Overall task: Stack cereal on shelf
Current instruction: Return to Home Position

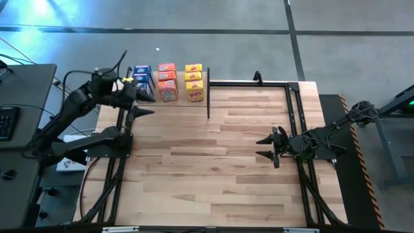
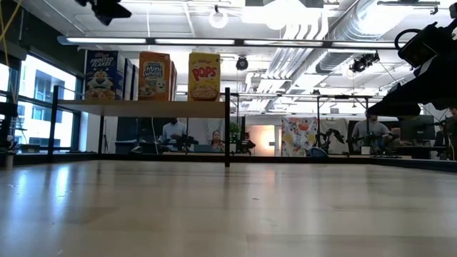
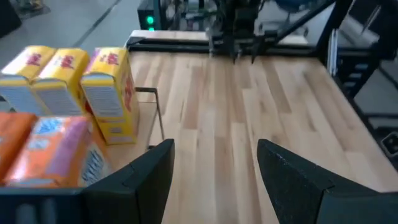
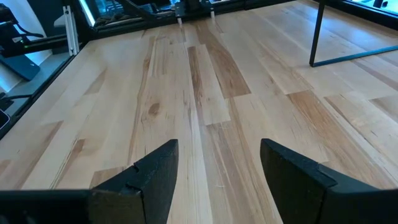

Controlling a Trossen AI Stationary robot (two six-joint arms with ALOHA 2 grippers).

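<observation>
- At the table's (image 1: 220, 168) far left corner stands the shelf (image 2: 143, 105), a raised board on thin black posts, holding all the cereal.
- Contents of shelf: nine small boxes, upright, in three lines of three.
  - blue boxes (image 1: 143, 79) at the left end
  - orange boxes (image 1: 167, 81) in the middle
  - yellow boxes (image 1: 194, 81) at the right end, beside a post
- Long axis: each colour line runs front to back across the board, and the three lines sit side by side along the table's far edge. In the low view, the front box of each line hides most of those behind it.
- Left gripper (image 1: 143, 105): fingers spread, nothing between them. It is raised just beside the near end of the blue line, and whether it touches the front box cannot be told.
- Key relation: the left wrist view shows the fingers pointing across the bare table toward the other arm. The orange and yellow boxes lie off to one side of them, not between them.
- Judgement: the stacking looks complete. Pulling the left arm back calls for a path away from the boxes and clear of the posts, as a sideways swing could knock the blue line.
- Right gripper (image 1: 266, 147): fingers spread, empty, low over the table's right side and well apart from the shelf. The left arm is much the nearer of the two.
- No loose box lies on the table.
</observation>
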